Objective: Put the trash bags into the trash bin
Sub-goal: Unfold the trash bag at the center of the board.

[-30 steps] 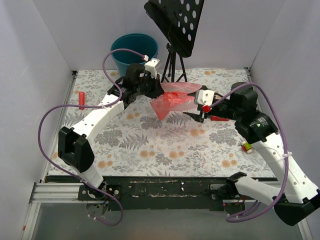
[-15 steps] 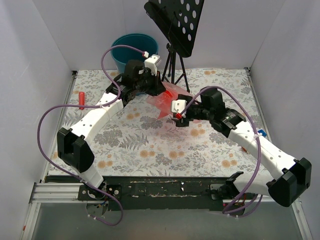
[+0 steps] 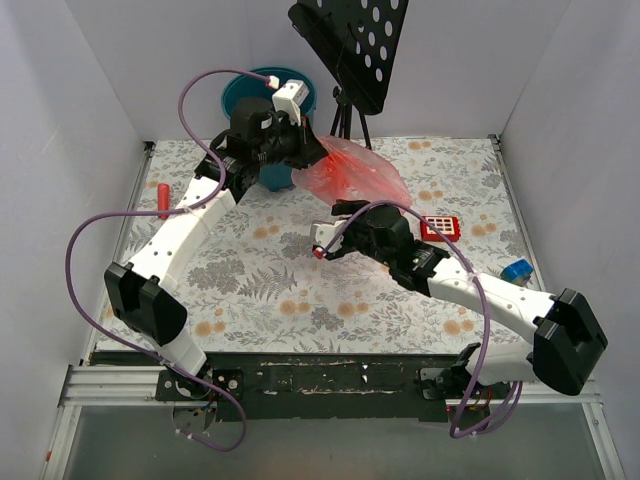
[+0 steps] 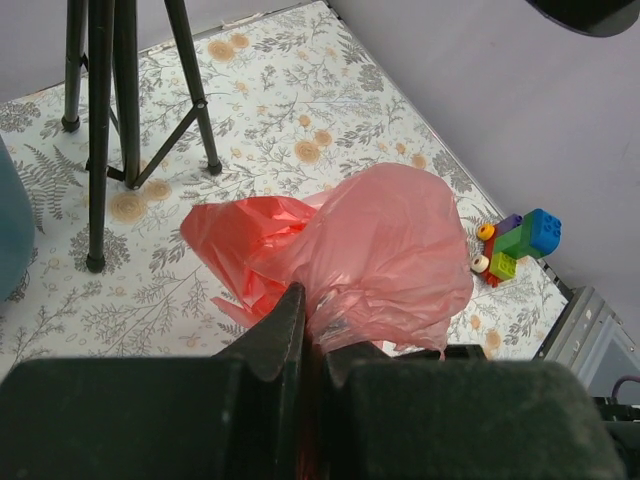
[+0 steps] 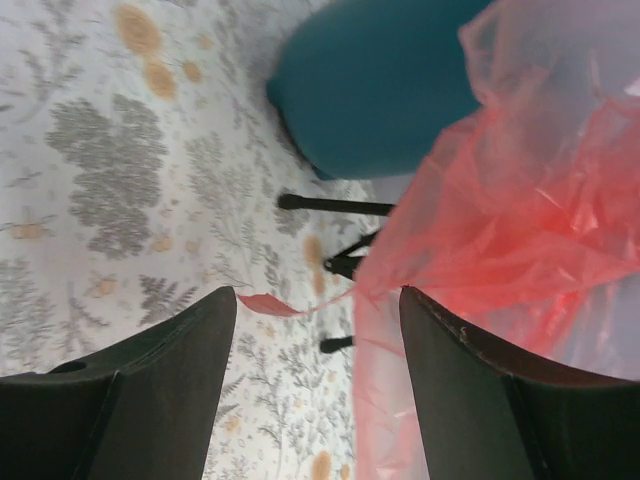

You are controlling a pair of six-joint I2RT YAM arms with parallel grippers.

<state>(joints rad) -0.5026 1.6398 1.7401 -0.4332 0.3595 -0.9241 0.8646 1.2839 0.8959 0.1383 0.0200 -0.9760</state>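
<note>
**Operator:** What is my left arm doing?

**Spotter:** Your left pincer [image 4: 305, 312] is clenching on the trash bag [image 4: 380, 240]. Its two fingers are pressing together with a pinch of the red film caught between them. The rest of the bag is billowing out beyond the tips, crumpled and see-through.

**Operator:** And where is the bag sitting?

**Spotter:** It is hanging in the air over the far part of the desk [image 3: 270, 280], not lying on it. From above, you are holding it just to the right of the trash bin [image 3: 245, 95], and the loose end is trailing away to the right, past the foot of the music stand [image 3: 350, 40]. None of it is lying inside the bin.

**Operator:** What about my right side?

**Spotter:** Your right pincer [image 5: 315, 300] is standing released, fingers wide apart and gripping nothing. It is reaching toward the bag from the near side. In its own camera a thin red wisp of film is showing between the fingers, and I cannot tell whether it is touching them. The red square toy [image 3: 440, 227] is lying on the desk to the right of that arm, and the toy bricks [image 4: 515, 245] are resting near the right edge.
</note>
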